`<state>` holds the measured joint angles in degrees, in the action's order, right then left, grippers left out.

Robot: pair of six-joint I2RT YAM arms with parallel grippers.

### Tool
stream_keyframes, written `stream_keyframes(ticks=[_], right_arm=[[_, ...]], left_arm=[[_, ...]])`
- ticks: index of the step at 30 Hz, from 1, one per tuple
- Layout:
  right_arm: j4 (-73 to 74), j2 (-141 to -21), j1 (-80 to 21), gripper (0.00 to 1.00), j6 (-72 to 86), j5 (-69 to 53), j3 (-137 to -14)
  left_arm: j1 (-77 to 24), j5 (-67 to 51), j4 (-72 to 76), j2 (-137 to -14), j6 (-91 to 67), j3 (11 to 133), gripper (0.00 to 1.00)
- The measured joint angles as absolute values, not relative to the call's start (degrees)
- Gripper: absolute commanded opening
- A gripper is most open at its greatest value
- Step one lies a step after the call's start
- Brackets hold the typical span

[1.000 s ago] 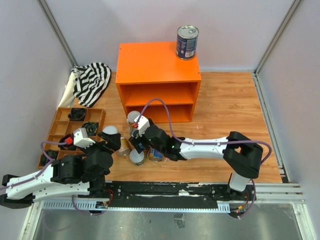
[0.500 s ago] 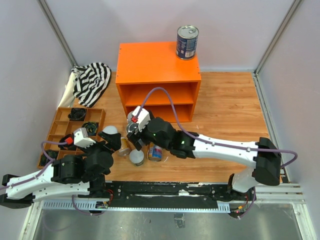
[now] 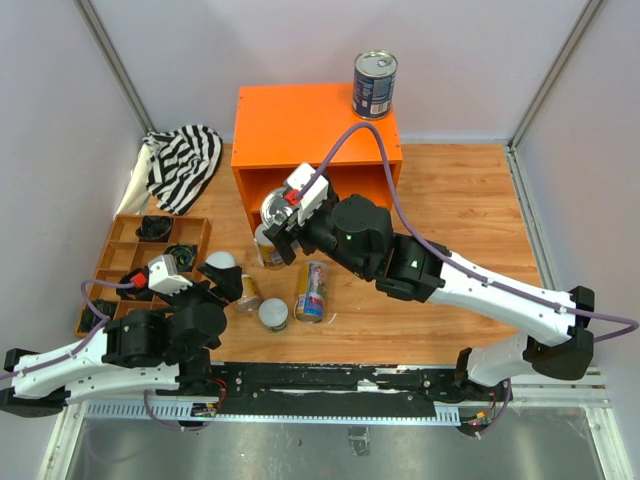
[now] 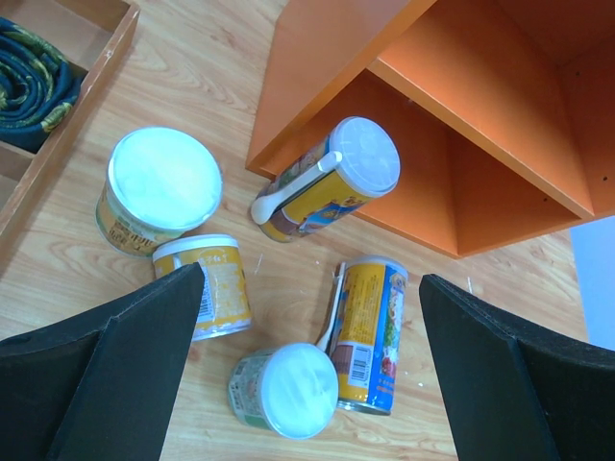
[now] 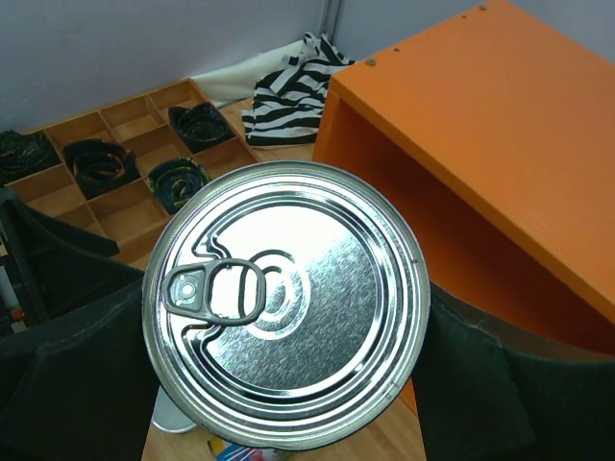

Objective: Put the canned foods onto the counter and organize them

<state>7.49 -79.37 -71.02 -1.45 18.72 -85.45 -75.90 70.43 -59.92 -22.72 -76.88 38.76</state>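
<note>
My right gripper [image 3: 283, 222] is shut on a wide silver-topped can [image 3: 277, 207], held in the air before the left front of the orange counter [image 3: 300, 125]. In the right wrist view that can's pull-tab top [image 5: 286, 298] fills the space between the dark fingers [image 5: 480, 384]. A blue-labelled can [image 3: 375, 85] stands on the counter's back right corner. Several cans lie on the floor: a slim one [image 4: 370, 331], a slim one with a white spoon [image 4: 332, 187] and small white-lidded ones [image 4: 288, 389] [image 4: 163, 187] [image 4: 207, 288]. My left gripper [image 4: 309, 280] hangs open above them.
A low brown compartmented tray [image 3: 125, 232] with dark rolled items sits at the left. A black-and-white striped cloth [image 3: 185, 165] lies behind it by the left wall. Grey walls close in the wooden floor [image 3: 460, 220].
My right arm has risen from among the floor cans with the wide can, carrying it up and back toward the counter's front. The left arm has not moved.
</note>
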Motion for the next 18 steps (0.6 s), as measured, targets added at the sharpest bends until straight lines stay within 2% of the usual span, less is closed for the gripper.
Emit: stream_keyframes(ticks=[10, 18], right_arm=[[11.55, -79.37, -69.71, 0.01, -7.73, 25.39, -93.95], [15.53, -80.18, -59.05, 0.01, -7.51, 25.50, -101.36]], left_arm=[[-75.90, 70.39, -57.47, -23.11, -73.71, 38.89, 0.99], [-75.90, 69.76, -54.72, -24.93, -70.19, 39.35, 0.99]])
